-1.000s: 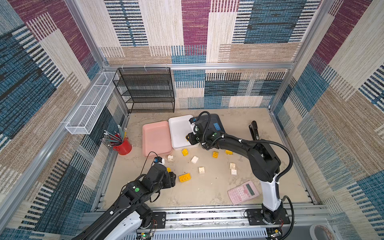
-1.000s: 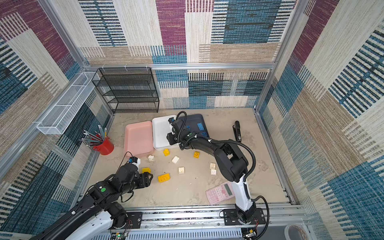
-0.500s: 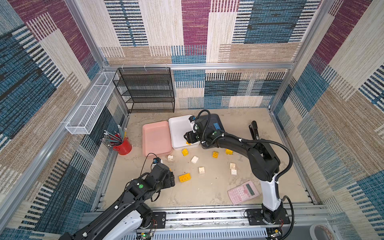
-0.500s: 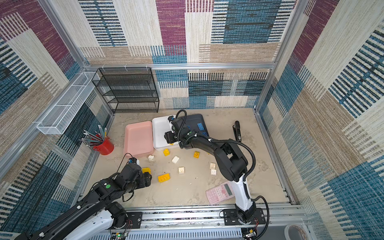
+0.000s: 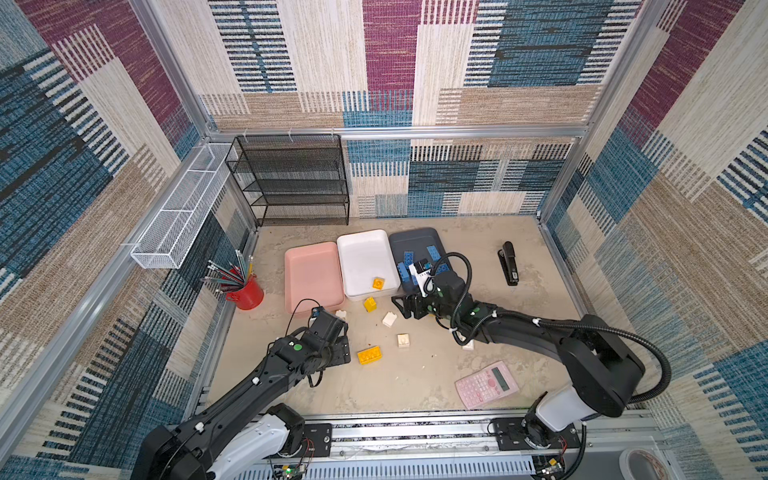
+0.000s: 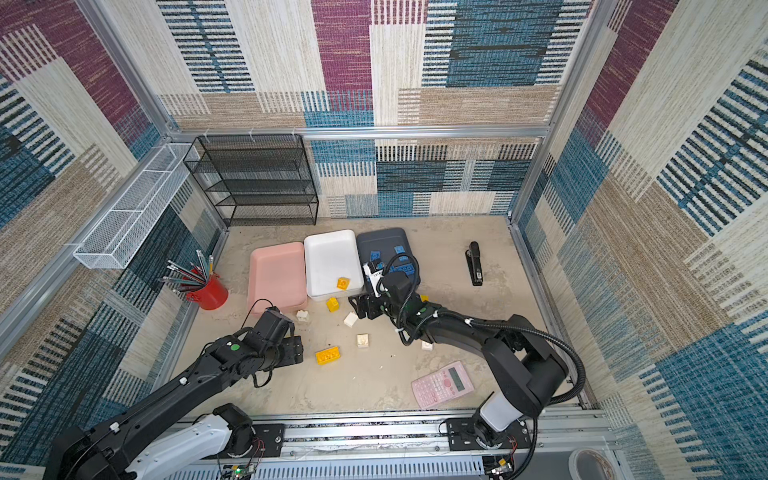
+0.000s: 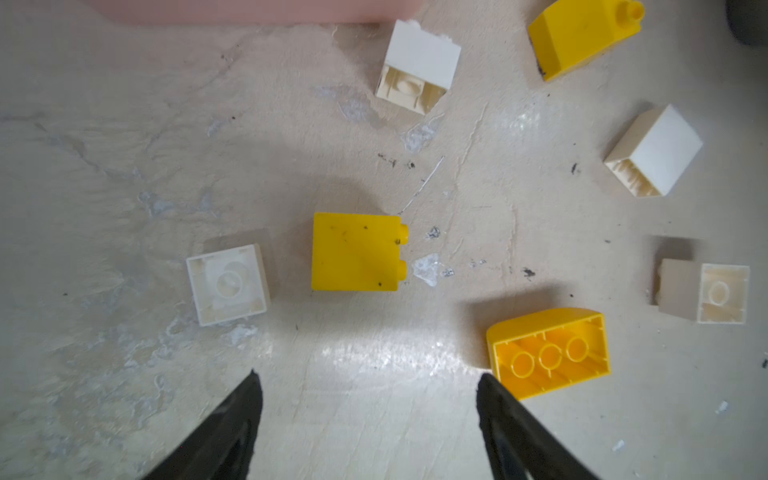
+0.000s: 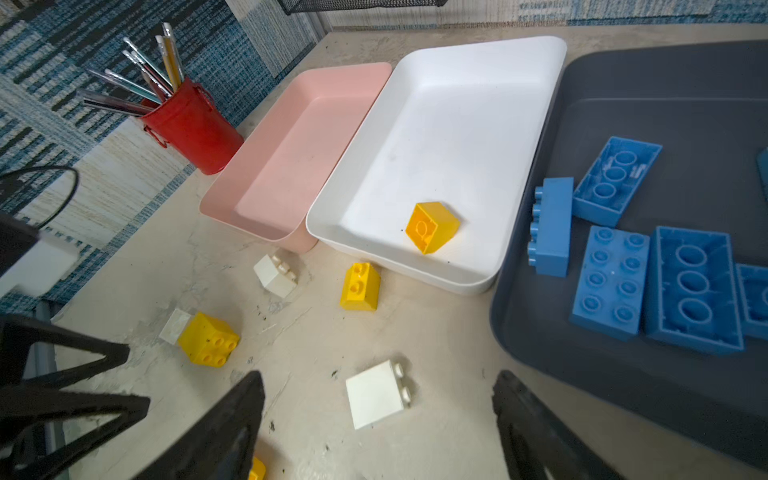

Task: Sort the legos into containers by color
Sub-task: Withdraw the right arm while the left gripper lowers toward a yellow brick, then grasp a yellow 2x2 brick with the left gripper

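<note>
Since the earlier frame, the right claw (image 5: 402, 308) has let go and drawn back from above the white tray (image 5: 361, 253) to the table just off its near edge. Its jaws stand wide apart and empty. The small yellow brick (image 5: 378, 283) it carried now lies inside that tray near the near rim, tipped on an edge with its hollow underside showing. The left claw (image 7: 368, 376) stays low over the table, released, with nothing between its fingers.

We record a long yellow brick (image 5: 370, 355) just beside the left claw. Its long axis runs roughly across both top views, and its hollow underside is exposed. Ahead of that claw a square yellow brick (image 7: 355, 251) lies on its side with its studs pointing sideways. Farther on, a sloped yellow brick (image 5: 370, 304) sits just outside the white tray. The blue bricks (image 8: 611, 278) rest in the dark grey tray (image 5: 415, 239), some studs up and some underside up.

A pink calculator (image 5: 486, 384) lies nearest the front. One white brick (image 8: 376, 395) sits on the table in line with the right claw's gap, touched by neither finger. The pink tray (image 5: 311, 270) adjoins the white one. A red pencil cup (image 5: 247, 291) stands beside it, and a stapler (image 5: 509, 264) lies well apart.
</note>
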You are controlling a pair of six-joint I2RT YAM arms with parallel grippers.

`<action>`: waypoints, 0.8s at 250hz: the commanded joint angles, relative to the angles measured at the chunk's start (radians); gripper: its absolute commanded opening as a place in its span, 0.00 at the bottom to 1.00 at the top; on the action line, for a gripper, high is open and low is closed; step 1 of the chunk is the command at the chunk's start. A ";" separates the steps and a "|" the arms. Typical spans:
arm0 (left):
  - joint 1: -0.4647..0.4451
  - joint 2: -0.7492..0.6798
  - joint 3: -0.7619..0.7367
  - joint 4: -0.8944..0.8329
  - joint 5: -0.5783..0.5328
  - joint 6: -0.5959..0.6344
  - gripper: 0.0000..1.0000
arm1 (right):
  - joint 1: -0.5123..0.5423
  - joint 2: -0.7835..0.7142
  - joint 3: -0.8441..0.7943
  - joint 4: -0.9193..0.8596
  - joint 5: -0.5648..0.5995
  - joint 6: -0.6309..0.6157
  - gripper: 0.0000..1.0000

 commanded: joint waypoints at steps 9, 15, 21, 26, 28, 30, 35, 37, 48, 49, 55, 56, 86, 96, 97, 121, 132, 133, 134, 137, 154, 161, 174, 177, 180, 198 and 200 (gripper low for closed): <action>0.040 0.083 0.017 0.054 0.086 0.044 0.79 | 0.001 -0.082 -0.182 0.282 -0.050 0.080 0.92; 0.045 0.100 0.022 0.055 0.094 0.048 0.79 | 0.001 -0.092 -0.214 0.314 -0.062 0.091 0.93; 0.049 0.117 0.025 0.059 0.102 0.049 0.78 | 0.000 -0.098 -0.243 0.344 -0.070 0.100 0.93; 0.053 0.131 0.029 0.061 0.107 0.051 0.78 | 0.001 -0.104 -0.266 0.369 -0.075 0.108 0.93; 0.055 0.136 0.030 0.061 0.109 0.051 0.78 | 0.001 -0.106 -0.276 0.378 -0.077 0.112 0.94; 0.056 0.141 0.032 0.062 0.111 0.052 0.78 | 0.001 -0.109 -0.283 0.388 -0.076 0.115 0.94; 0.059 0.155 0.035 0.064 0.116 0.055 0.78 | 0.000 -0.113 -0.304 0.410 -0.078 0.122 0.94; 0.061 0.159 0.036 0.066 0.119 0.056 0.78 | 0.001 -0.113 -0.308 0.420 -0.079 0.127 0.94; 0.071 0.187 0.042 0.068 0.132 0.060 0.77 | 0.001 -0.116 -0.341 0.460 -0.081 0.139 0.94; 0.073 0.189 0.042 0.069 0.132 0.060 0.77 | 0.001 -0.116 -0.343 0.462 -0.082 0.140 0.95; 0.079 0.202 0.043 0.069 0.139 0.061 0.76 | 0.001 -0.115 -0.352 0.476 -0.086 0.146 0.94; 0.080 0.204 0.044 0.070 0.140 0.061 0.76 | 0.001 -0.116 -0.354 0.478 -0.087 0.147 0.94; 0.106 0.256 0.061 0.070 0.165 0.071 0.73 | 0.003 -0.100 -0.358 0.520 -0.128 0.172 0.95; 0.112 0.270 0.064 0.071 0.166 0.072 0.72 | 0.004 -0.095 -0.359 0.534 -0.138 0.180 0.95; 0.112 0.271 0.065 0.071 0.167 0.072 0.72 | 0.004 -0.095 -0.358 0.536 -0.139 0.181 0.95; 0.130 0.297 0.076 0.067 0.166 0.076 0.69 | 0.009 -0.094 -0.367 0.562 -0.156 0.202 0.95; 0.137 0.307 0.081 0.067 0.166 0.077 0.68 | 0.012 -0.098 -0.374 0.572 -0.159 0.208 0.95; 0.138 0.308 0.082 0.067 0.166 0.077 0.68 | 0.012 -0.098 -0.375 0.573 -0.159 0.208 0.95; 0.138 0.308 0.082 0.068 0.165 0.077 0.68 | 0.012 -0.098 -0.375 0.573 -0.159 0.208 0.95; 0.140 0.312 0.086 0.066 0.165 0.078 0.68 | 0.013 -0.099 -0.377 0.576 -0.159 0.209 0.95; 0.146 0.331 0.101 0.063 0.158 0.080 0.68 | 0.016 -0.107 -0.382 0.582 -0.158 0.212 0.95; 0.147 0.340 0.109 0.062 0.153 0.082 0.68 | 0.019 -0.111 -0.382 0.581 -0.159 0.212 0.95; 0.149 0.355 0.124 0.060 0.148 0.085 0.68 | 0.020 -0.114 -0.380 0.580 -0.160 0.209 0.94; 0.149 0.360 0.127 0.059 0.148 0.085 0.68 | 0.021 -0.117 -0.383 0.580 -0.160 0.210 0.94; 0.149 0.363 0.130 0.060 0.148 0.085 0.68 | 0.021 -0.119 -0.383 0.580 -0.161 0.210 0.94; 0.149 0.388 0.149 0.054 0.144 0.089 0.66 | 0.021 -0.125 -0.383 0.573 -0.163 0.207 0.93; 0.149 0.390 0.150 0.054 0.144 0.089 0.65 | 0.022 -0.126 -0.383 0.572 -0.163 0.207 0.92</action>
